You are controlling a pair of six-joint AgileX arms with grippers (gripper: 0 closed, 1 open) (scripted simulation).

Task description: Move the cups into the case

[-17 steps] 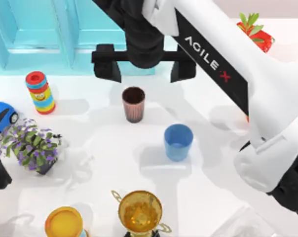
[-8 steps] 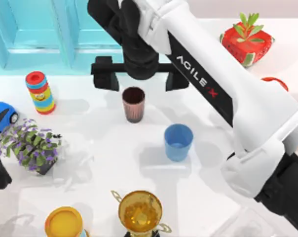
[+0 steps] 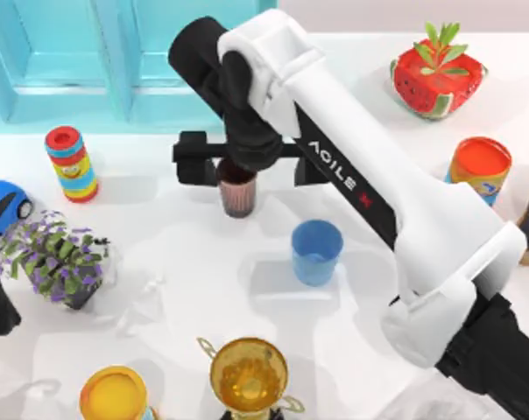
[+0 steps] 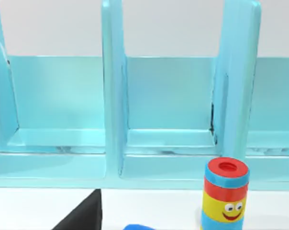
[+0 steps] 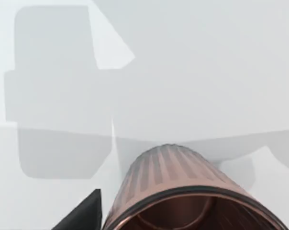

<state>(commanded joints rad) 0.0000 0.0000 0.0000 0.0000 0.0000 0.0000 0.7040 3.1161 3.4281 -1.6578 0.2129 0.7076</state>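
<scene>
Closest to you in the top view sit the gold trophy (image 3: pixel 248 376) and an orange-lidded can (image 3: pixel 114 395), both well away from your right claw (image 3: pixel 243 163) toward the front edge of the table (image 3: pixel 203 306). One step nearer to it is the blue cup (image 3: pixel 316 252), upright, standing just off the claw's right finger and apart from it. Your right claw itself hangs directly over the ribbed maroon cup (image 3: pixel 236 194), fingers (image 3: pixel 192 157) spread wide so one sits on each side of the rim, nothing gripped. The right wrist view shows that cup (image 5: pixel 187 196) upright right under the claw, not touching the finger tip beside it. Off to the claw's left you've got the stacked-ring toy (image 3: pixel 71 164), a blue toy car (image 3: pixel 3 209) and a purple flower pot (image 3: pixel 59 258). Just past the claw stands the turquoise case (image 3: pixel 72 61), its compartments visible in the left wrist view (image 4: pixel 168 105) with no cup in them. Your left arm is parked at the table's left edge.
</scene>
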